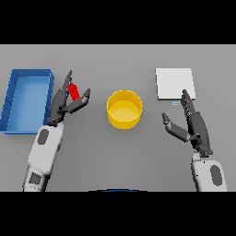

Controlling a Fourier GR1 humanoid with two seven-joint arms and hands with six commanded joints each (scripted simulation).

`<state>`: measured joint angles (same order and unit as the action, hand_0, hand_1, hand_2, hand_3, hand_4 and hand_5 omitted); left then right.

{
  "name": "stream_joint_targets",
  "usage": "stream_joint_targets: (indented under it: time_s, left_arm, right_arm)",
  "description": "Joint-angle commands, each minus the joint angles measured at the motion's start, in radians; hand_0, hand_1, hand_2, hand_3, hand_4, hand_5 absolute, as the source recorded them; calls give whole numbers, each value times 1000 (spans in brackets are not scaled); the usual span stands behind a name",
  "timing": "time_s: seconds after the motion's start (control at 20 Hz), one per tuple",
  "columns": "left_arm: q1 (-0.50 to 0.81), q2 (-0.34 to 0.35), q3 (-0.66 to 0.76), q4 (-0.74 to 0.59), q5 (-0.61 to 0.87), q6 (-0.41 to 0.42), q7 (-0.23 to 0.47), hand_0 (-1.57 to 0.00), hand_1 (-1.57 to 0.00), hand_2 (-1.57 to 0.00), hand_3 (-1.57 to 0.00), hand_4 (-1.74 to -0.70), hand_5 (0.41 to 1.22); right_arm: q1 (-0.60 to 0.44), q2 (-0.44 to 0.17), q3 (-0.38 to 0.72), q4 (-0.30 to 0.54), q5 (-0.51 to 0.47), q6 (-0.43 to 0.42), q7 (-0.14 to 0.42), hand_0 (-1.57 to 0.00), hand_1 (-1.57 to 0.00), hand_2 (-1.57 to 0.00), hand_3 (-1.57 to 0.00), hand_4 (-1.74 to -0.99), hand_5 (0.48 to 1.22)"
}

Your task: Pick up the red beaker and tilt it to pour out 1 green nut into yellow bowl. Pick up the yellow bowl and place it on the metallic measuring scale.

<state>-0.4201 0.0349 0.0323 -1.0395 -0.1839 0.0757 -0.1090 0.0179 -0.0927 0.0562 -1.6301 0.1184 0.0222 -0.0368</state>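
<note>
The red beaker (73,91) stands on the grey table at the left, between the fingers and thumb of my left hand (61,104). The hand is open around it, fingers straight on its left side and thumb on its right; I cannot tell if they touch it. The yellow bowl (124,109) sits in the middle of the table; no green nut shows in it. The metallic measuring scale (174,83) is a pale square plate at the back right. My right hand (193,123) is open just in front of the scale, right of the bowl.
A blue tray (27,97) stands at the far left, next to my left arm.
</note>
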Motion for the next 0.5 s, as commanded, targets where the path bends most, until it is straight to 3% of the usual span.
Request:
stream_joint_targets:
  time_s: [0.0, 0.2, 0.3, 0.35, 0.45]
  left_arm:
    - [-11, 1, 9, 27, 5, -2, -22, 1, 1, 1, 1, -1270, 675]
    - [-56, -16, 38, 105, 22, 10, -70, 1, -6, -50, -30, -1347, 726]
    - [-75, -27, 54, 120, 34, 25, -74, -338, -306, -322, -239, -1385, 765]
    - [-82, -33, 71, 136, 50, 30, -89, -585, -556, -551, -416, -1416, 786]
    - [-94, -47, 85, 164, 59, 41, -120, -940, -921, -918, -832, -1425, 943]
  right_arm:
    - [-1, 8, 5, -1, 3, -3, 3, 1, 1, 1, 1, -1301, 644]
    - [0, 2, -2, 3, 2, -4, -9, 1, 1, 1, 1, -1301, 647]
    - [-8, 3, -3, 17, 7, -8, -3, 1, 1, 1, 1, -1294, 645]
    - [4, 7, 1, 1, 6, -9, -8, 1, 1, 1, 1, -1292, 645]
    - [-8, 9, 0, 6, 6, -13, 6, 1, 1, 1, 1, -1290, 646]
